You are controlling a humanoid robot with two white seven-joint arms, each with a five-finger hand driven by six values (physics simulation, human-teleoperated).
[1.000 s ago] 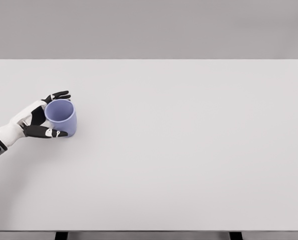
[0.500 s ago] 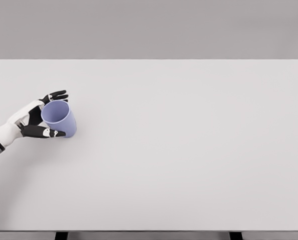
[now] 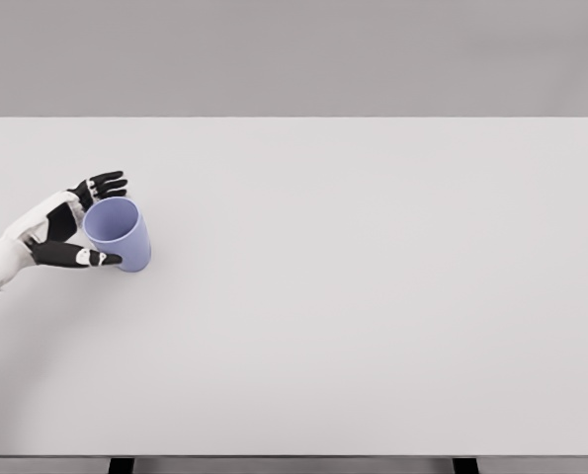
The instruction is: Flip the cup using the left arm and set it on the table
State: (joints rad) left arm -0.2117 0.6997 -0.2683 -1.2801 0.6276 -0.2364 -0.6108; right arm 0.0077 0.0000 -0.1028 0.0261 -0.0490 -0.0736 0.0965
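My left hand point(image 3: 64, 229): at the table's left edge, fingers spread apart, thumb and fingertips flanking the cup, seemingly gripping nothing.
Cup: small lavender-blue plastic cup point(image 3: 121, 233), upright with its mouth up, standing on the wide white table point(image 3: 373, 286) just right of my palm.
Risk: a careless pull-back could let my thumb clip the wall and tip the cup.
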